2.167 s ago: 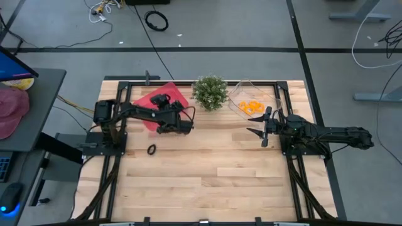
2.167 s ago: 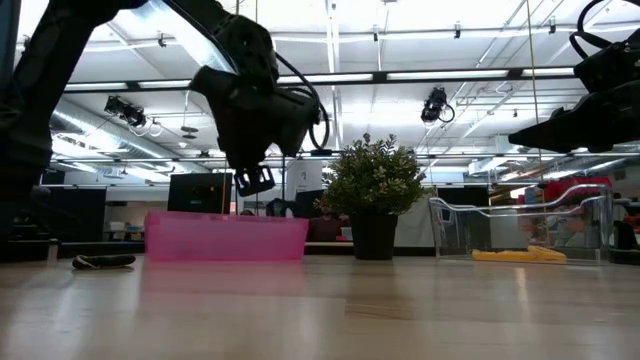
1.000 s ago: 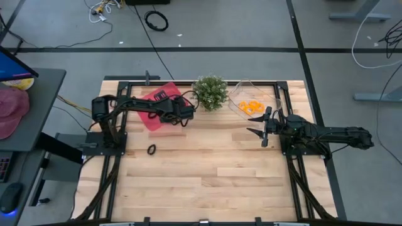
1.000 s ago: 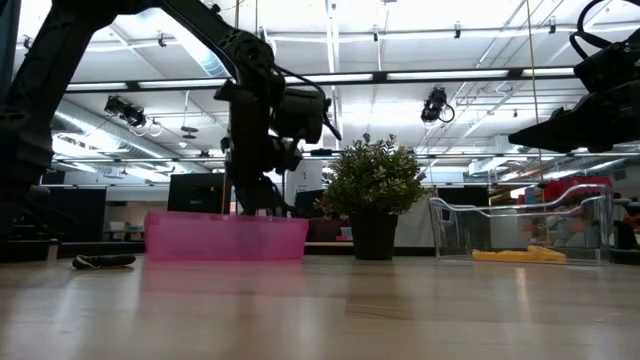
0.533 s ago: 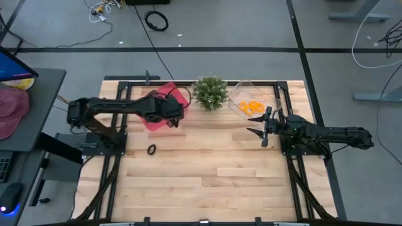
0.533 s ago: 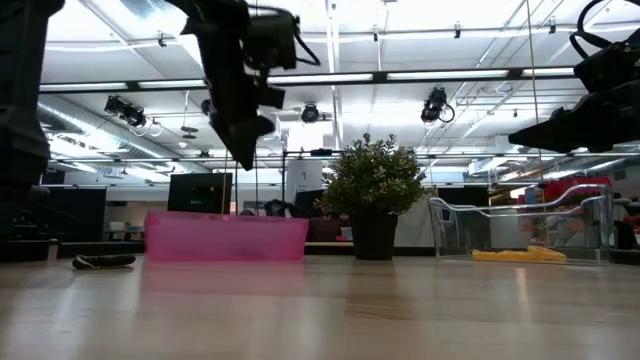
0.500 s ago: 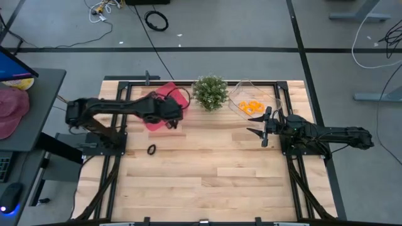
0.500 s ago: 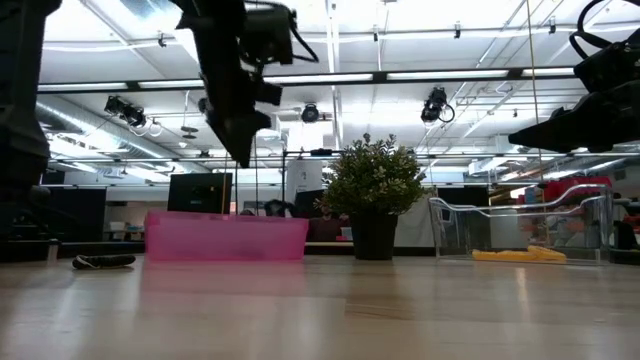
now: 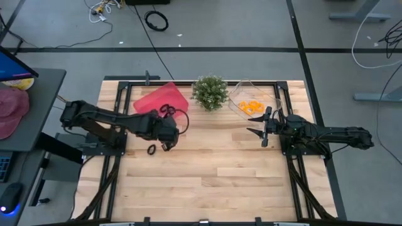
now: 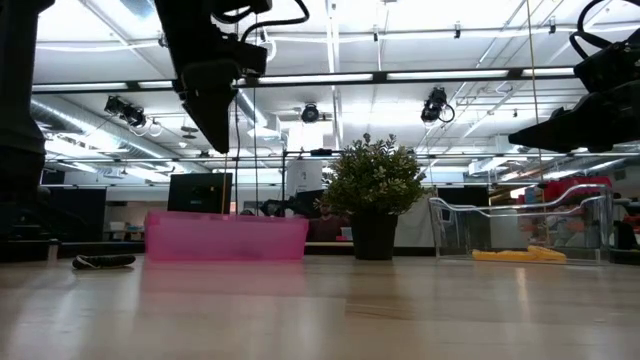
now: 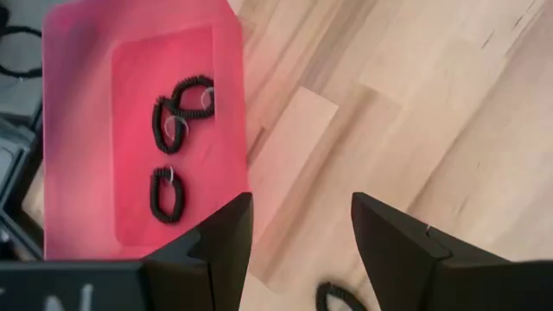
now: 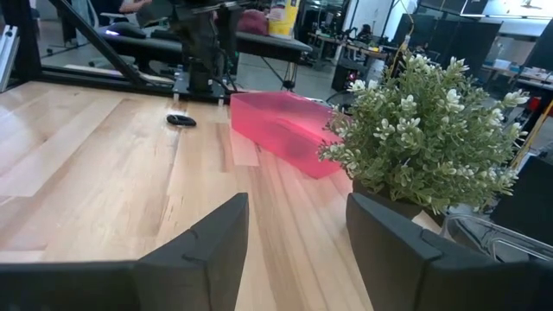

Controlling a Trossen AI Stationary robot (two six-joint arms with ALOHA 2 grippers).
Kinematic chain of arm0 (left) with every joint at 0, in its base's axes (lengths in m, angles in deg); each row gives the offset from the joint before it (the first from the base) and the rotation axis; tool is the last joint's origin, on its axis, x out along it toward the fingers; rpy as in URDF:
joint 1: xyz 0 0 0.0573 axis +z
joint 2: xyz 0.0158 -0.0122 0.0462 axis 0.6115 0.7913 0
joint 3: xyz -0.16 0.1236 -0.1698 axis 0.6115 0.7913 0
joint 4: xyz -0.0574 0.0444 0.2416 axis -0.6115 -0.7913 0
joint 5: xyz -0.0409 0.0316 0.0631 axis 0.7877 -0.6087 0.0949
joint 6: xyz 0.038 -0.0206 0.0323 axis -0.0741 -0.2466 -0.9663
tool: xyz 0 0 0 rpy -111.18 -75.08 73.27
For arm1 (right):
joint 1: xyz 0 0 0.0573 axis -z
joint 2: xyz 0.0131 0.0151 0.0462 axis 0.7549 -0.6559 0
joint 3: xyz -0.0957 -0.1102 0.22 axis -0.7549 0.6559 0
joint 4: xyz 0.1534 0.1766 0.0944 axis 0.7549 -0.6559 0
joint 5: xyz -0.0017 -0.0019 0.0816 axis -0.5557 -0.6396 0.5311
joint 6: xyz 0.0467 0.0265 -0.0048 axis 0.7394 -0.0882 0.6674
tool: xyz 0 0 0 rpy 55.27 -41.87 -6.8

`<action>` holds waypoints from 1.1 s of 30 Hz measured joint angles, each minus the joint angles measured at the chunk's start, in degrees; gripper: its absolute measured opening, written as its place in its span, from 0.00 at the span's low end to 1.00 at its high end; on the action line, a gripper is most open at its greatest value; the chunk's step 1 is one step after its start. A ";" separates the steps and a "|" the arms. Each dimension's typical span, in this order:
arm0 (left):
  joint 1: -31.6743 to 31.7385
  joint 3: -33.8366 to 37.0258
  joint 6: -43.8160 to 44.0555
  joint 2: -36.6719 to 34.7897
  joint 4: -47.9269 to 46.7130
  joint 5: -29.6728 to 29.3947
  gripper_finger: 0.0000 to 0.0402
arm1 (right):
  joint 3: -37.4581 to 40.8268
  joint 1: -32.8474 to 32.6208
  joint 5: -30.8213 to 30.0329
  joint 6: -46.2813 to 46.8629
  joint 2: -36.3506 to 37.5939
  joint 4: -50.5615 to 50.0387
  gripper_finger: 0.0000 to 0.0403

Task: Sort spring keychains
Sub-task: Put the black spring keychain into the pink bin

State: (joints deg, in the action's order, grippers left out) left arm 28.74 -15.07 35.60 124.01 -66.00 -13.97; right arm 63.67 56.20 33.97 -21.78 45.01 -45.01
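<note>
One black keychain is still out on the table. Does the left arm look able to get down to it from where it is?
Probably yes. The left gripper hangs open just beside the loose black keychain, which lies alone on bare wood clear of the pink tray. Nothing stands between them.

Wooden table (image 9: 207,169) bears pink tray (image 9: 157,99), plant (image 9: 210,92), clear bin (image 9: 271,97).

Two matte-black jointed arms; black cables looped at wrists; blocky dark fingers (image 11: 393,250), angular edges, each on black frame base.
</note>
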 joint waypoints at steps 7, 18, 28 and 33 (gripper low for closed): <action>-4.83 1.29 9.97 -0.04 -4.87 -1.20 0.50 | 0.00 0.00 -0.02 0.00 0.00 0.00 0.49; -6.99 12.88 17.19 -0.50 0.02 6.87 0.50 | -0.02 0.00 0.00 0.00 0.00 0.00 0.49; -8.23 17.26 20.46 -0.50 8.62 10.91 0.50 | -0.01 0.00 0.00 0.00 0.00 0.00 0.49; -11.38 17.95 26.51 -0.50 9.37 11.24 0.50 | -0.01 0.01 0.00 0.00 0.00 0.00 0.49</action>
State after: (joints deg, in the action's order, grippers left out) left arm 17.36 2.88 62.11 123.51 -56.63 -2.73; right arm 63.66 56.21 33.97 -21.78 45.01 -45.01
